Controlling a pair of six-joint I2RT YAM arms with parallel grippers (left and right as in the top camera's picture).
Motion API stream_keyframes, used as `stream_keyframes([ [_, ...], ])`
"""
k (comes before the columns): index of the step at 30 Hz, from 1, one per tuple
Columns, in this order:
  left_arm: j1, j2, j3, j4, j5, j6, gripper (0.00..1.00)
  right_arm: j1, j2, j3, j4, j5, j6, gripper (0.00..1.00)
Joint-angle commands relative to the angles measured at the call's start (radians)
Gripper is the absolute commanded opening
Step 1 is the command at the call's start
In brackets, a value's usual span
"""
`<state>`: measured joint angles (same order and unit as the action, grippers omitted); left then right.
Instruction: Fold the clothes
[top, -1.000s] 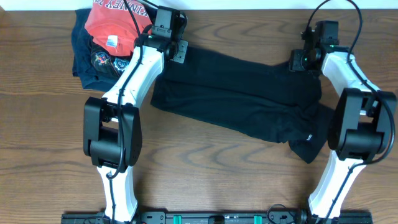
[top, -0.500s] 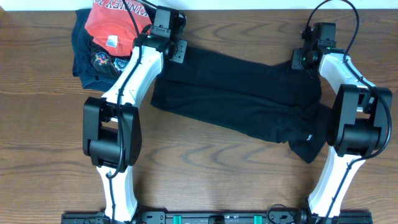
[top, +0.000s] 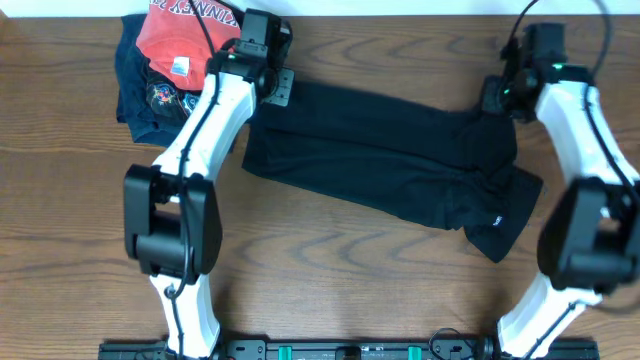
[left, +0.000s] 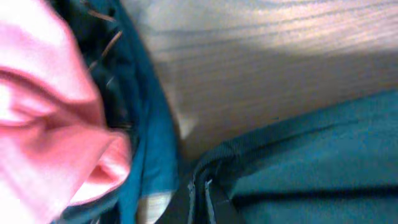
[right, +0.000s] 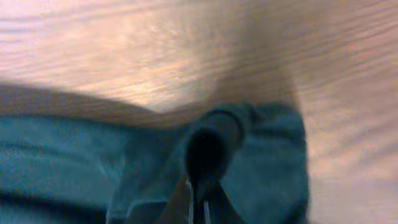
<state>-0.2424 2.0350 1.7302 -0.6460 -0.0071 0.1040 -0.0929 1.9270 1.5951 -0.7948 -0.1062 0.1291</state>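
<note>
The clothes (top: 390, 160), one large black garment, lie spread slantwise across the table from upper left to lower right. A small white logo (top: 493, 222) shows near their lower right end. My left gripper (top: 279, 88) is shut on their upper left corner. The left wrist view shows that gripper (left: 200, 202) pinching the hem of the clothes (left: 311, 162). At the upper right corner my right gripper (top: 495, 97) is shut on the fabric. In the right wrist view a bunched fold (right: 214, 140) rises out of this gripper (right: 199, 202), and the rest of the clothes (right: 62, 149) stretches off to the left.
A folded red shirt (top: 185, 35) with white lettering lies on a navy shirt (top: 145, 95) at the back left, close beside my left gripper. Both also show in the left wrist view, the red shirt (left: 43, 112) above the navy one (left: 146, 137). The table's far edge (top: 400, 8) runs just behind both grippers.
My right gripper has shut on the garment's upper right corner, and that wrist has moved right and upward. The left arm has shifted slightly, still holding its corner.
</note>
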Motion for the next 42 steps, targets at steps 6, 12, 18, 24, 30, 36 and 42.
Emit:
stream_keyframes([
  [6, 0.013, -0.075, 0.015, -0.141, -0.013, -0.011, 0.06, -0.014, -0.092, 0.008, -0.289, -0.025, 0.034, 0.01],
  [12, 0.018, -0.075, 0.014, -0.274, -0.069, -0.003, 0.06, -0.011, -0.092, -0.107, -0.327, -0.034, 0.031, 0.01],
  [18, 0.019, -0.075, -0.005, -0.361, -0.149, 0.000, 0.06, -0.011, -0.092, -0.232, -0.313, -0.058, 0.031, 0.01],
  [24, 0.019, -0.075, -0.010, -0.431, -0.148, -0.001, 0.52, -0.011, -0.097, -0.254, -0.332, -0.077, 0.010, 0.04],
  [30, 0.019, -0.075, -0.008, -0.447, -0.148, -0.013, 0.98, -0.021, -0.145, -0.254, -0.343, -0.123, -0.023, 0.52],
  [36, 0.019, -0.109, 0.070, -0.482, -0.146, -0.064, 0.98, -0.030, -0.252, -0.254, -0.386, -0.121, -0.013, 0.86],
  [42, 0.019, -0.233, 0.076, -0.482, -0.132, -0.101, 0.98, -0.033, -0.285, -0.270, -0.395, -0.052, 0.006, 0.99],
])
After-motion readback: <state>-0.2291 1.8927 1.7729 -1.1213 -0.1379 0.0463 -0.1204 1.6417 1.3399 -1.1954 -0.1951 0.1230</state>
